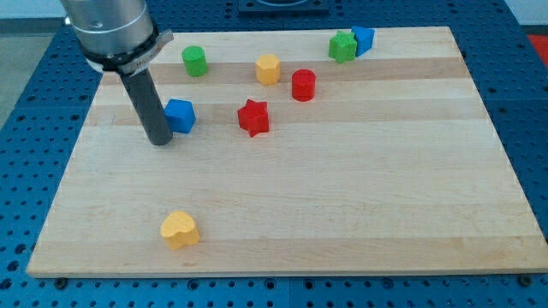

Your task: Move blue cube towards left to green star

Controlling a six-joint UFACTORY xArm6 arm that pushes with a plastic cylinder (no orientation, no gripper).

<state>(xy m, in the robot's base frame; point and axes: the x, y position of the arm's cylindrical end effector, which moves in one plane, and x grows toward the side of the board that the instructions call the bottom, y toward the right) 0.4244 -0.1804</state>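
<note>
My tip (160, 142) rests on the wooden board (342, 214) at the view's left. The blue cube (180, 115) sits just to the right of the rod and slightly above the tip, touching the rod or nearly so. The green star (342, 46) lies far off at the view's top right. A second blue block (364, 39), whose shape I cannot make out, sits against the star's right side.
A green cylinder (195, 61) sits above the blue cube. A yellow hexagon (268, 69), a red cylinder (303, 85) and a red star (253, 117) lie between the cube and the green star. A yellow heart (180, 229) sits near the bottom left.
</note>
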